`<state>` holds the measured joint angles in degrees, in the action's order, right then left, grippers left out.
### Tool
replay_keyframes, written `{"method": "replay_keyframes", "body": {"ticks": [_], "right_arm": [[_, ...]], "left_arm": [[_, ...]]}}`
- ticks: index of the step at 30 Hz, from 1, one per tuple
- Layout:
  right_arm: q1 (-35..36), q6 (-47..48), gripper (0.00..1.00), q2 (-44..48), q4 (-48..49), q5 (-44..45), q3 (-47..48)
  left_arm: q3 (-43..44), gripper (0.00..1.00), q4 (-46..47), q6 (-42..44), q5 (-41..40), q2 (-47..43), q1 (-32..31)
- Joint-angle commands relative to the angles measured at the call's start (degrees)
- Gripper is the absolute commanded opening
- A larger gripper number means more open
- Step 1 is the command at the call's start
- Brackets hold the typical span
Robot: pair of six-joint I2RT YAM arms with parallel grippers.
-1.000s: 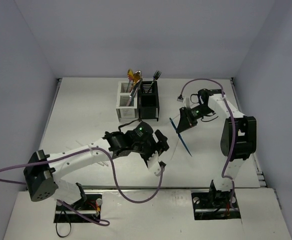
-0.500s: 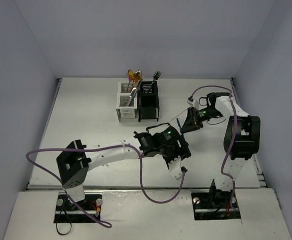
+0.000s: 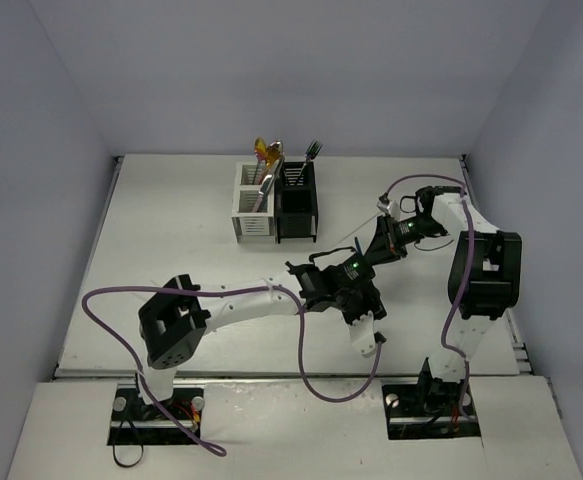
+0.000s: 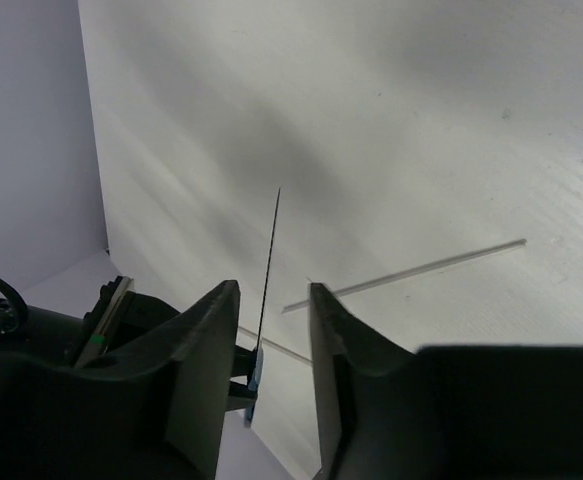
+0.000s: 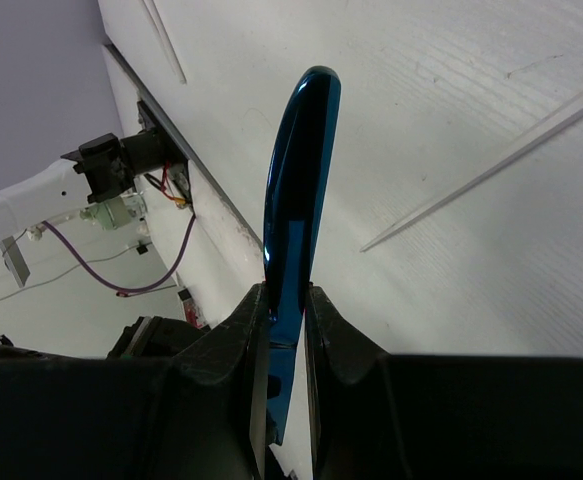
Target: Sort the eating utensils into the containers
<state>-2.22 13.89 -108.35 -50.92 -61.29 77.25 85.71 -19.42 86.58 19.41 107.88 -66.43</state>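
One blue utensil (image 5: 296, 200), lengthwise out R gripper (image 5: 286, 296).

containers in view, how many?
2. The white caddy stands at the far middle of the top view, and the black caddy is joined to its right side. Nothing suggests another is hidden.

The left arm (image 3: 236, 305) has swung right, its jaws narrowing around what seems the blue utensil (image 5: 296, 200).
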Motion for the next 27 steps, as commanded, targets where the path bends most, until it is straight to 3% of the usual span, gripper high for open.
{"method": "replay_keyframes", "body": {"ticks": [1, 2, 5, 15, 16, 19, 22, 27], "right_arm": [[0.11, -0.36, 0.00, 4.02, -2.08, -0.85, -0.34], [0.11, -0.35, 0.00, 4.11, -2.08, -0.77, -0.34], [0.11, -0.45, 0.00, 3.95, -2.08, -1.01, -0.44], [0.11, -0.52, 0.02, 4.42, -2.44, -4.30, -1.71], [0.11, -0.30, 0.05, 4.35, -2.55, -4.63, -1.78], [0.11, 0.28, 0.47, 4.08, -2.64, -4.82, -2.06], [0.11, 0.21, 0.73, 4.34, -2.63, -4.63, -1.68], [-0.12, -1.13, 0.79, 4.96, -2.70, -4.81, 2.01]], "left_arm": [[3.67, 0.19, 1.14, 0.61, -0.42, -1.09, -0.36], [3.67, 0.19, 1.32, 0.61, -0.69, -1.09, -0.36], [2.53, 0.00, 3.97, 0.47, -1.68, -1.38, -0.45], [-0.26, 0.00, 4.39, 2.51, -2.52, -2.82, -0.45], [-0.63, 0.00, 4.39, 2.68, -2.36, -3.14, -0.45], [-1.88, 0.00, 4.43, 3.07, -2.23, -4.87, -1.08], [-3.46, 0.00, 4.39, 3.05, -2.11, -7.06, -1.82], [-5.74, 0.00, 3.25, 2.20, -1.39, -12.06, -3.02]]}}
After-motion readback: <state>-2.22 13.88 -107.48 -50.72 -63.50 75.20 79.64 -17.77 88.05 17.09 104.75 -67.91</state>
